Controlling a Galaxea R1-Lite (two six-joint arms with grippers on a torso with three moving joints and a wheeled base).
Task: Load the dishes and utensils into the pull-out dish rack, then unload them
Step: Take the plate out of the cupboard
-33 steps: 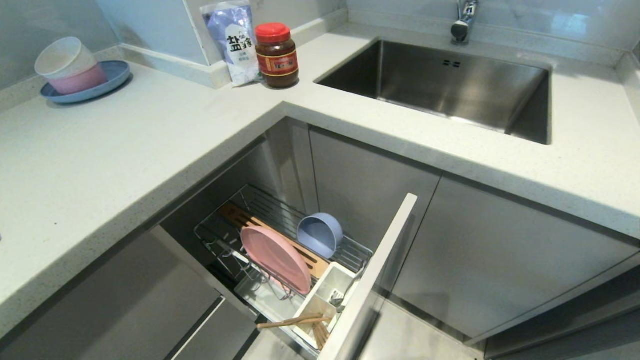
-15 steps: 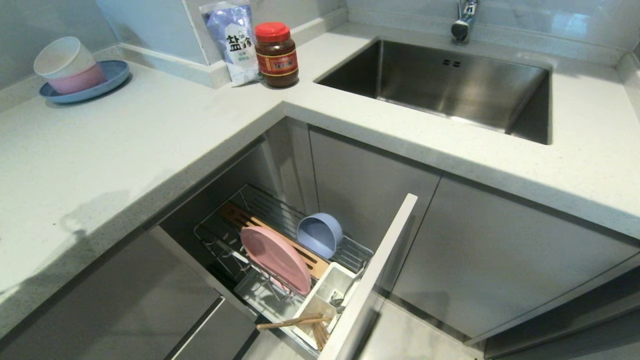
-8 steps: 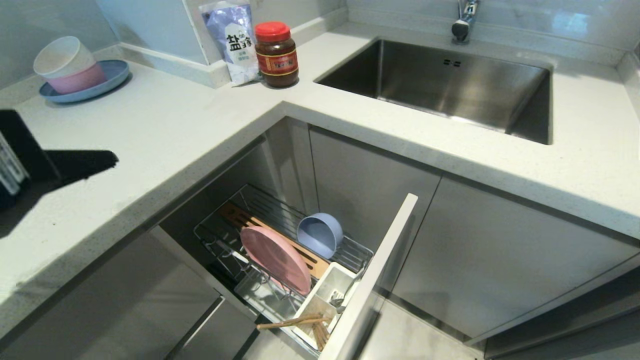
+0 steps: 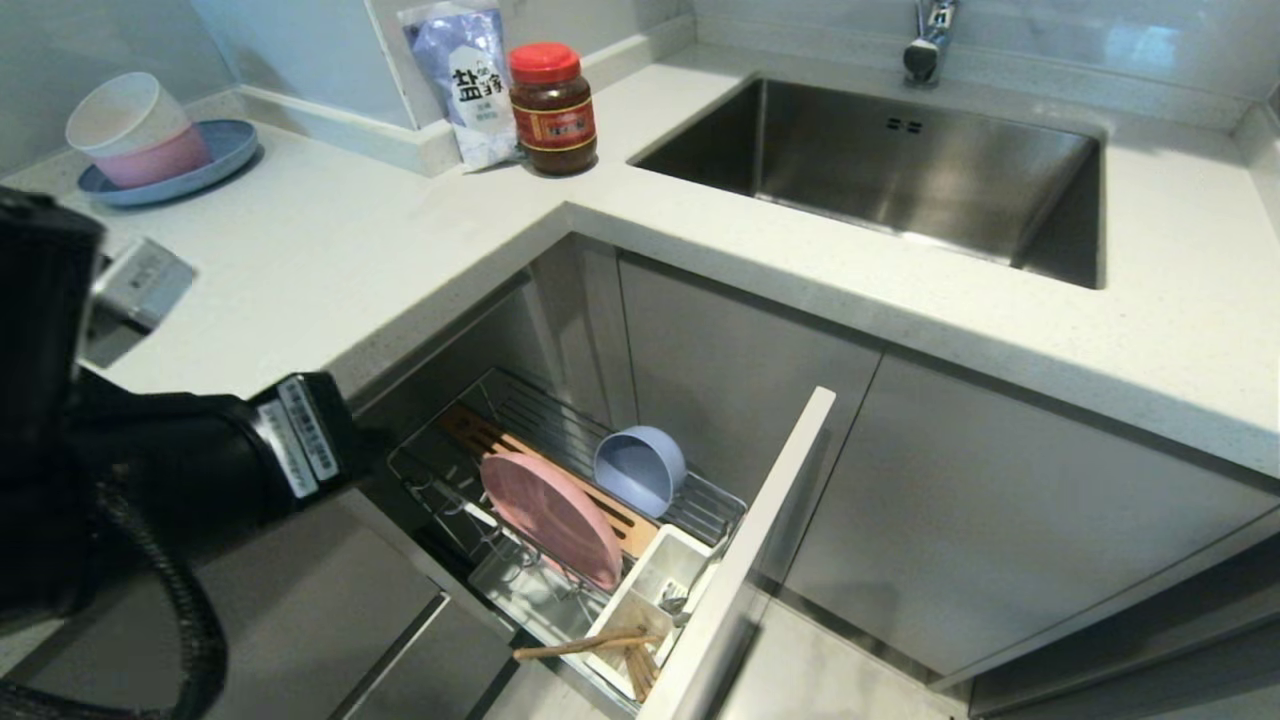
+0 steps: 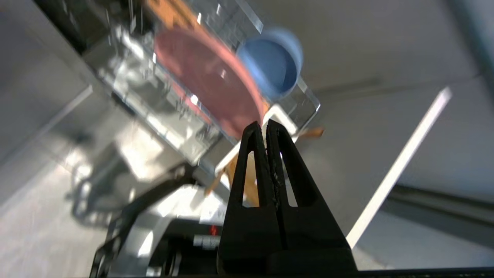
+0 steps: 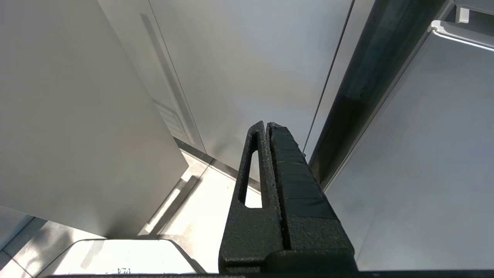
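Pink plate [image 4: 551,518] stands on edge in the rack [image 4: 700,520] beside the bowl [image 4: 640,468], chopsticks [image 4: 590,645] in the cup [image 4: 645,590]. Left gripper [image 5: 266,125] hovers above, jaws pressed together, empty. Right gripper [image 6: 266,125] hangs parked by the cabinets, jaws together.

Bench clutter I can see around the sink

A red-lidded jar [image 4: 553,110] stands just beside a salt bag [image 4: 463,80]; cream and pink bowls [image 4: 138,130] sit stacked on a blue plate [image 4: 225,150]; the steel sink [image 4: 900,170] lies under its faucet [image 4: 928,40].
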